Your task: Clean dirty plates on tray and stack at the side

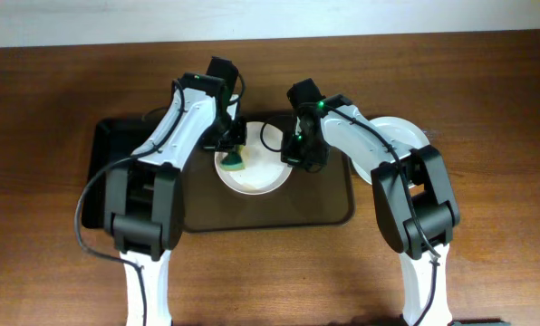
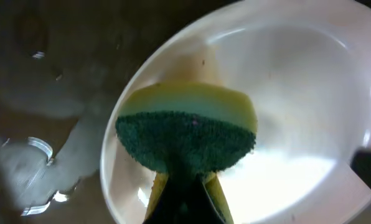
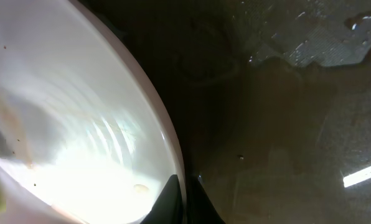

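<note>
1. The dirty plate [image 1: 256, 177] now being cleaned is white. It sits at centre frame in the overhead view, on the upper middle of the tray [image 1: 324, 213], and small brown specks show on its inside.
2. A sponge [image 2: 188, 134] rests against the plate's left inner side. The left jaws are clamped on it, placed for scrubbing.
3. The right jaws are pinched together on the plate's right rim, apparently to steady it against the sponge's push.
4. Another white plate [image 1: 406, 134] lies on the desk [image 1: 487, 81] at upper right, off the tray and partly under the right arm [image 1: 379, 149]. This is probably the stacking spot.
5. A black tray [image 1: 102, 154] lies at the left.
</note>
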`<move>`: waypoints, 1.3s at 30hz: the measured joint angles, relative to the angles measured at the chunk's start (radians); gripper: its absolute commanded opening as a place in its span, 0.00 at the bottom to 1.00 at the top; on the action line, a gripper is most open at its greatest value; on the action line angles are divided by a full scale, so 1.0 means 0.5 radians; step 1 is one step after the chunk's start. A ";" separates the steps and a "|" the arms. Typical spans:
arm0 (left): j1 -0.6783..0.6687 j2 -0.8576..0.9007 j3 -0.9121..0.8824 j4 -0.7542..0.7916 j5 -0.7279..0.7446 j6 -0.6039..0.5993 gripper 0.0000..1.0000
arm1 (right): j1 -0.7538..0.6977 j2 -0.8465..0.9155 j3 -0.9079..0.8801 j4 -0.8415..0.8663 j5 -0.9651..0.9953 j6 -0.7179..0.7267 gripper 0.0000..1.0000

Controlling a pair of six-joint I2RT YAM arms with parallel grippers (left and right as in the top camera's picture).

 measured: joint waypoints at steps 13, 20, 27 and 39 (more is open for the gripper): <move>0.042 0.179 0.455 -0.441 0.226 0.091 0.01 | 0.000 0.000 -0.002 -0.003 0.002 0.000 0.04; 0.289 0.185 1.283 -0.629 0.283 0.125 0.01 | 0.000 -0.001 0.013 -0.091 0.002 -0.060 0.04; 0.338 0.185 1.351 -0.656 0.282 0.125 0.01 | 0.001 -0.326 0.015 -0.369 0.462 -0.128 0.04; 0.333 0.185 1.351 -0.649 0.275 0.124 0.01 | 0.551 -0.797 0.041 -0.858 2.189 0.095 0.04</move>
